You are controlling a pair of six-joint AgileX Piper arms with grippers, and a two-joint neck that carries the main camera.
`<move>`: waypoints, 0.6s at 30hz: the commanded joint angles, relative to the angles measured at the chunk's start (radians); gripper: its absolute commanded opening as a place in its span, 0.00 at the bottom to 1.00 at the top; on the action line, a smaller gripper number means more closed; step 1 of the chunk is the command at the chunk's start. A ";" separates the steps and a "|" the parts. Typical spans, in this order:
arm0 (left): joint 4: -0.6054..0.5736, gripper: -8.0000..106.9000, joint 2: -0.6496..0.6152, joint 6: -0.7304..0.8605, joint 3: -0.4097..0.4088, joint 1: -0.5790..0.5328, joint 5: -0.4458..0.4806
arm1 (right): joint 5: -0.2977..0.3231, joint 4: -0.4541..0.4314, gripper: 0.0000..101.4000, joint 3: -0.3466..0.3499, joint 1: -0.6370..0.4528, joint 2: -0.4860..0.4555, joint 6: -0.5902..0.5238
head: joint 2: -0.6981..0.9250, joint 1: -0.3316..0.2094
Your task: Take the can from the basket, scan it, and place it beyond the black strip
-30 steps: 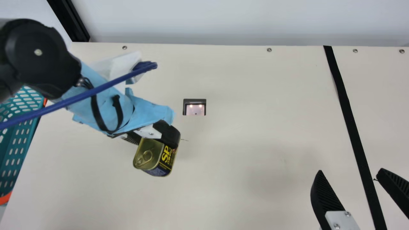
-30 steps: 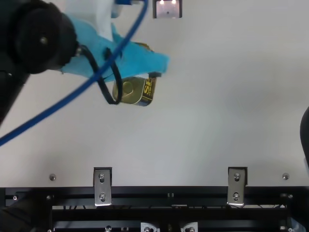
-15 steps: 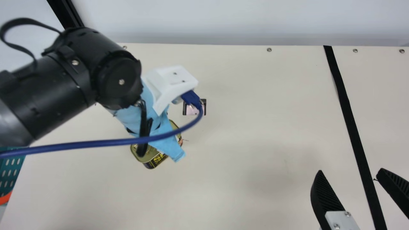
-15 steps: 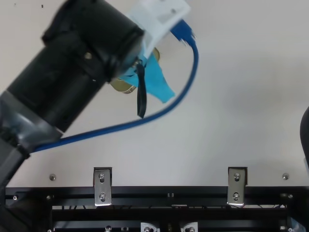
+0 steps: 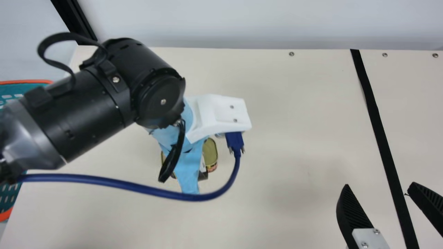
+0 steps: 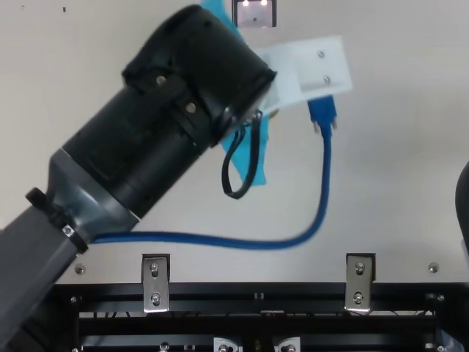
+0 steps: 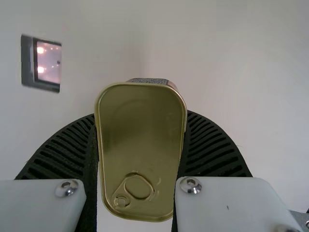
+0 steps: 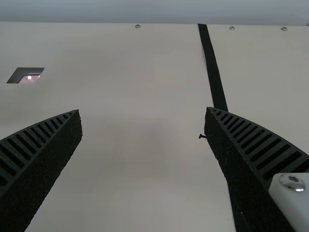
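The can [image 7: 140, 150] was pinched by its sides between the left fingers [image 7: 212, 150], its ring-pull end turned towards the wrist, and seemed to be held clear of the surface [image 5: 277, 214]. Should too light a squeeze be kept on the smooth metal, the can might be twisted out of line or dropped during a turn. Around those fingers, the loose blue cloth [image 5: 188, 173] and the looped blue cable [image 5: 138, 188] could be snagged or dragged under the can. Just beyond and to one side lay the scanner window [image 7: 48, 65]; a scan could be missed if the barcode were covered by a finger or faced away, and which face bore it could not be told. Farther off, near the black strip [image 5: 375, 121], the right fingers [image 8: 58, 145] were spread apart; they could be struck if the can were carried across too low.
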 commanded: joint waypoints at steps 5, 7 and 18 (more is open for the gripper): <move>-0.015 0.16 0.007 0.087 -0.009 -0.031 0.000 | 0.000 0.000 1.00 0.000 0.000 0.000 0.000 | -0.001 -0.005; -0.019 0.16 0.010 0.099 -0.014 -0.037 0.000 | 0.000 0.001 1.00 0.000 0.000 0.000 0.000 | -0.001 -0.005; -0.022 0.16 0.050 0.106 -0.034 -0.050 0.000 | 0.000 0.001 1.00 0.000 0.000 0.000 0.000 | -0.001 -0.005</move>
